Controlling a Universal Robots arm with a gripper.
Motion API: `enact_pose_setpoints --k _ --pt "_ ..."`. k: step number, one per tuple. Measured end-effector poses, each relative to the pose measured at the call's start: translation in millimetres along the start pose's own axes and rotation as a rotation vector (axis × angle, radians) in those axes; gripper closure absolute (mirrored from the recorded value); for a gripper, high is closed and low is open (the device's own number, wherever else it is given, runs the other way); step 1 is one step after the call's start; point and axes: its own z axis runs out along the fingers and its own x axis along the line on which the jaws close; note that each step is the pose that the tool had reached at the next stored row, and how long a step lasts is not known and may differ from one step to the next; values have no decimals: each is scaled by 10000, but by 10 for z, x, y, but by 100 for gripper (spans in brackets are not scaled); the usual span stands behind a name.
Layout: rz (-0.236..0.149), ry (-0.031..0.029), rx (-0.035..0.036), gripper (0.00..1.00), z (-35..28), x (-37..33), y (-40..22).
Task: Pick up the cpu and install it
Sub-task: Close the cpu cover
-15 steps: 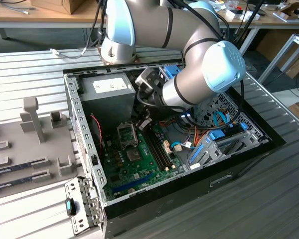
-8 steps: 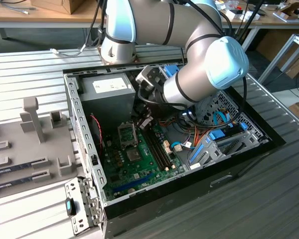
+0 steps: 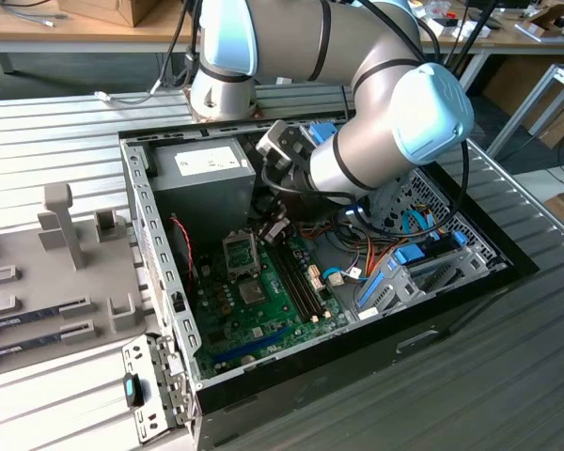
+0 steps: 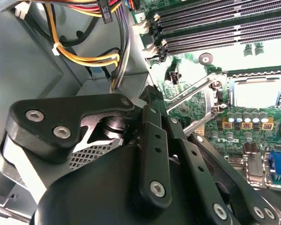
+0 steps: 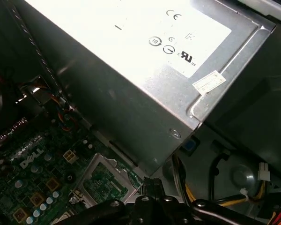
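Underneath everything, a ribbed grey metal desk (image 3: 56, 122). Reaching over it and down, a thick silver-and-pale-blue robot arm (image 3: 357, 56), wrist bent into an open black-rimmed steel computer case (image 3: 155, 235) lying on its side.

Inside the case, close beside the jaws, a big grey sheet-metal power supply box (image 3: 202, 178), with its labelled face in the first wrist view (image 5: 131, 56). Below the jaws, a green circuit board (image 3: 263, 319), also seen in the second wrist view (image 4: 192, 70). Well apart from the jaws, outside the case, a flat grey holder tray (image 3: 38, 254) with long narrow memory sticks (image 3: 38, 315) lying in it.

Jaws drawn together, black metal fingers (image 4: 152, 140) meeting at the tips, nothing seen between them, hanging low over the board near the power supply's corner.

Near the jaws, four long dark memory slots (image 4: 215, 33). Just beyond the fingertips, a square grey metal processor socket frame (image 4: 255, 72), also seen in the first wrist view (image 5: 91, 164) and the exterior view (image 3: 242, 249).

Lying beside that frame, a pale silvery square, apparently the cpu (image 4: 255, 93), washed out by glare, apart from the jaws.

Between jaws and frame, a thin steel latch lever (image 4: 189, 93), raised at a slant. Beside the jaws, a bundle of yellow, black and orange wires (image 4: 84, 58).
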Motion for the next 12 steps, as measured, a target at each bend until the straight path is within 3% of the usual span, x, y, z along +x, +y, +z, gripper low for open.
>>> enact_pose_setpoints --k 12 --pt "-329 129 -51 89 -26 2 15"
